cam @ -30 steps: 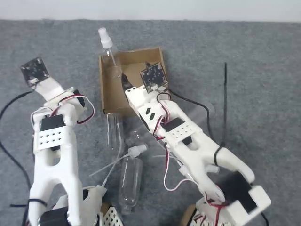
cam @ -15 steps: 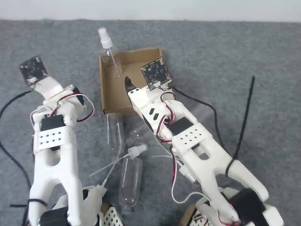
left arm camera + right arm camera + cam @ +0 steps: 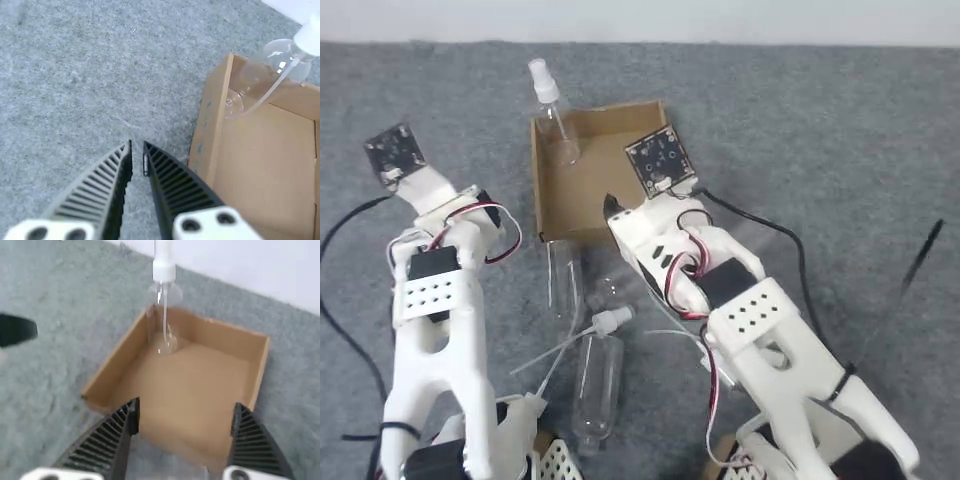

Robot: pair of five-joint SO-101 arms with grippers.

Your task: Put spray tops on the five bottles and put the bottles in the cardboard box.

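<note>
Tabletop point(image 3: 840, 110): we see a grey, carpet-like surface that carries everything.
Right arm point(image 3: 760, 330): white, with red and black wires, it stretches from the near edge toward the cardboard box.
Left arm point(image 3: 435, 300): white, it stands at the left side, well apart from the right arm.
Cardboard box point(image 3: 620, 130): a shallow open tray lying far of centre. Its floor is bare brown card.
Box markings point(image 3: 207, 105): there are small blue marks on the box's outer wall, too small for us to read.
Right gripper point(image 3: 186, 407): released, with the jaws spread wide and holding nothing. It hangs over the near wall of the box.
Left gripper point(image 3: 137, 146): clenched almost tip to tip and holding nothing. It sits above the grey surface just beside the box's left wall.
Upright bottle point(image 3: 560, 135): clear, with a white spray top point(image 3: 542, 80) on it, it stands inside the box at the far left corner.
Lying bottle point(image 3: 598, 385): clear, on the tabletop between the arms and well outside the box.
Loose-looking spray top point(image 3: 610, 320): white, it lies at that bottle's base end. It is not fitted.
Open bottle point(image 3: 563, 280): clear, it lies just outside the near wall of the box.
</note>
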